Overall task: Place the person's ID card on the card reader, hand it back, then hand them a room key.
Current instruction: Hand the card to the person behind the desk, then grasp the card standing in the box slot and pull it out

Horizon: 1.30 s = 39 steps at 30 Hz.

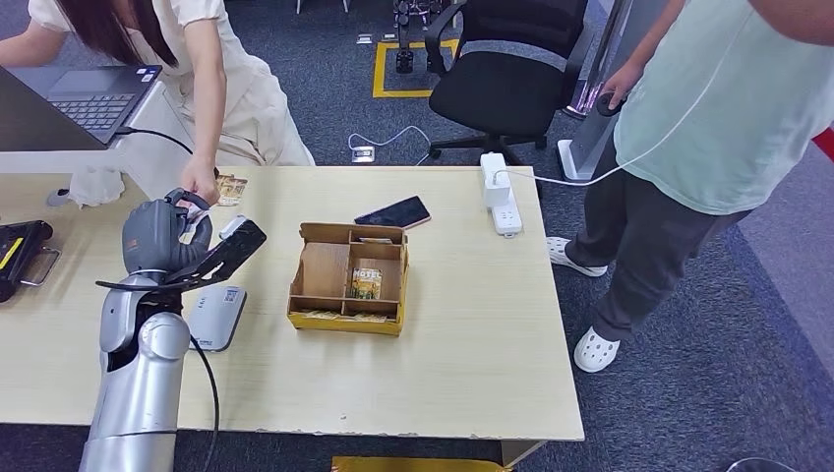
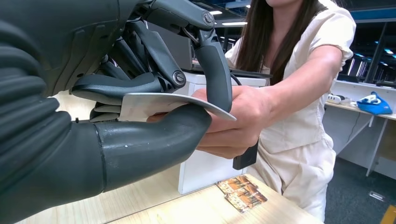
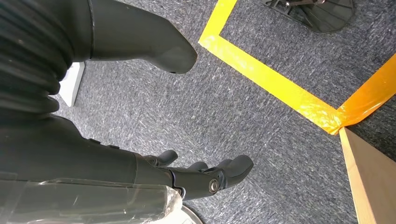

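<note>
Your left hand (image 2: 154, 100) pinches the ID card (image 2: 173, 103) while the person's hand (image 2: 236, 122) grips its far end; whether this is receiving or returning is unclear. The card reader (image 1: 216, 317) lies below. Room keys (image 1: 366, 283) remain boxed. Your right hand (image 3: 205, 175) hangs empty, fingers apart.

I see a grey left hand (image 2: 140, 116) pinching a pale ID card (image 2: 154, 103), a tan cardboard box (image 1: 348, 277), and the light wood table (image 1: 472, 334).

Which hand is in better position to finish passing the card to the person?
Left. The left hand already holds the card, and the person's hand is on it. The right hand hangs open over the floor.
</note>
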{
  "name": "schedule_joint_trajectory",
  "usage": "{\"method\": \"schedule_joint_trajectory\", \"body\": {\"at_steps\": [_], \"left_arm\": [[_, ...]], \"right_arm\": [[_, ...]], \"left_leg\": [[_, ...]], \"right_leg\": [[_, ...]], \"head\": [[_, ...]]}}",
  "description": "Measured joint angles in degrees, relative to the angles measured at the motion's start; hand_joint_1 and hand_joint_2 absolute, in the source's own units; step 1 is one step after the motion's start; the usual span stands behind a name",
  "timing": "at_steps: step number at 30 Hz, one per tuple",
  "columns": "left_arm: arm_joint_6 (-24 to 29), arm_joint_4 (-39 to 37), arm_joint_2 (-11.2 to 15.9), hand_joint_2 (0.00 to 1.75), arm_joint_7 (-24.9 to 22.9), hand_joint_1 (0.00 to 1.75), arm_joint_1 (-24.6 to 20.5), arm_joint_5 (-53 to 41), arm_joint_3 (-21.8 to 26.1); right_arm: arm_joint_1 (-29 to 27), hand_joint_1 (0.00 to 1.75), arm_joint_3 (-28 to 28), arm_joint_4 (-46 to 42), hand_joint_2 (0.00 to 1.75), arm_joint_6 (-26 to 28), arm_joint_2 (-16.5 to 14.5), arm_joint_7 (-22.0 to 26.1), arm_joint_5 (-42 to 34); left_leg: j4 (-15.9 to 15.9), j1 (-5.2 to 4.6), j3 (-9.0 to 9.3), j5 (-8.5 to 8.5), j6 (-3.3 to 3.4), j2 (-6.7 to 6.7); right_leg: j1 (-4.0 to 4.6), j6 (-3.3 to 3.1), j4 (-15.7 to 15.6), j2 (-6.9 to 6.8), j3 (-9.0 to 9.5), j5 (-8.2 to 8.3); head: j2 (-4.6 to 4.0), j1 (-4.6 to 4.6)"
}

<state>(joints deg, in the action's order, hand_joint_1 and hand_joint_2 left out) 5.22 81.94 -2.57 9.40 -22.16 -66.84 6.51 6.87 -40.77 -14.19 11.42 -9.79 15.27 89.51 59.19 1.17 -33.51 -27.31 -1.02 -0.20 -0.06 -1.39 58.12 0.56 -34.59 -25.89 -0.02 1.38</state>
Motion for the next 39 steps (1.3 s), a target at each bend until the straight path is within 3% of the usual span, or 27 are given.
{"method": "schedule_joint_trajectory", "body": {"at_steps": [11,15,39], "left_arm": [[0.00,0.01,-0.01,1.75,0.00,1.73,-0.01,0.00,-0.66],[0.00,0.01,0.00,1.75,0.00,0.00,0.00,0.00,-0.70],[1.36,-0.12,3.07,1.75,-2.37,0.00,0.10,-5.21,0.40]], "right_arm": [[0.00,0.00,0.01,0.00,1.75,0.00,0.00,-0.01,0.01],[0.00,0.00,0.01,0.00,1.75,-0.01,0.00,-0.02,0.01],[-0.02,0.00,0.01,0.00,1.75,0.27,0.00,-0.36,-0.18]], "left_leg": [[0.00,0.00,-0.01,0.00,0.00,0.00],[0.00,0.00,-0.01,0.00,0.00,0.00],[-0.01,0.00,-0.04,0.00,0.00,-0.02]], "right_leg": [[0.00,0.00,0.00,0.00,0.00,0.00],[0.00,0.00,0.00,0.00,0.00,0.00],[0.00,0.00,0.00,-0.03,0.01,0.00]], "head": [[0.02,0.00],[0.00,0.00],[0.00,-0.01]]}}
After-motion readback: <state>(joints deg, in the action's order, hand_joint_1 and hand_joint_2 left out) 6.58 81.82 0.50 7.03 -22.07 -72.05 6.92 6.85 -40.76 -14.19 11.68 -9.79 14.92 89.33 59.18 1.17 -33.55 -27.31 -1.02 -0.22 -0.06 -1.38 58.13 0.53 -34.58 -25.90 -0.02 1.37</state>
